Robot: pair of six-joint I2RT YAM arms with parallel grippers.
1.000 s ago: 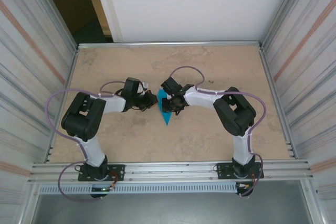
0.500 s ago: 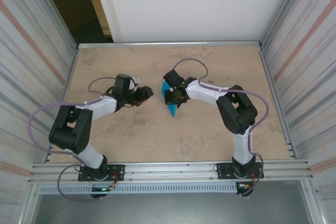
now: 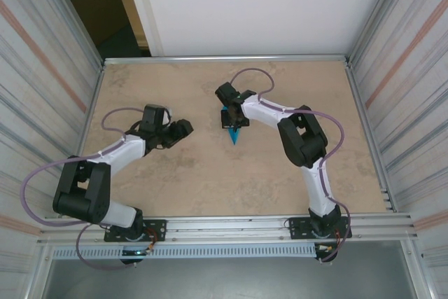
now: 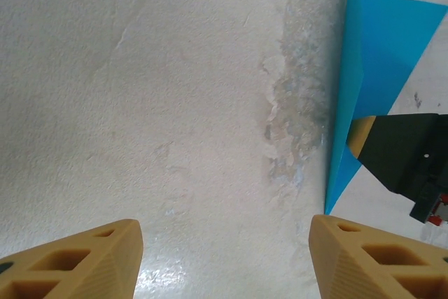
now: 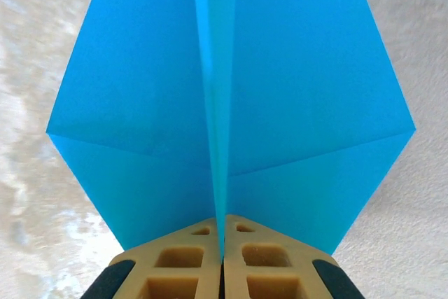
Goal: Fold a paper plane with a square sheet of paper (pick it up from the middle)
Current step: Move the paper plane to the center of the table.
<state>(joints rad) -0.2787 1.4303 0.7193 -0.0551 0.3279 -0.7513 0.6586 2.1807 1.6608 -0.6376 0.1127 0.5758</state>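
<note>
The turquoise-blue paper plane (image 5: 231, 103) is kite-shaped, with its wings spread to either side of a raised centre fold. My right gripper (image 5: 224, 243) is shut on that fold near its middle. In the top view the plane (image 3: 234, 135) points its sharp tip toward the near edge, under the right gripper (image 3: 229, 115) at mid-table. My left gripper (image 3: 183, 128) stands open to the left of it, apart from the paper. In the left wrist view the plane (image 4: 378, 47) is at the right edge, and the left gripper (image 4: 224, 260) has only bare table between its fingers.
The tan mottled table (image 3: 175, 180) is fenced by a metal rail (image 3: 224, 58) at the back and by corrugated walls at the sides. Both arm bases sit on the near rail (image 3: 224, 227).
The left arm has drawn back to the left, away from the plane. The right gripper has carried the plane a little toward the far side, still shut on it.
</note>
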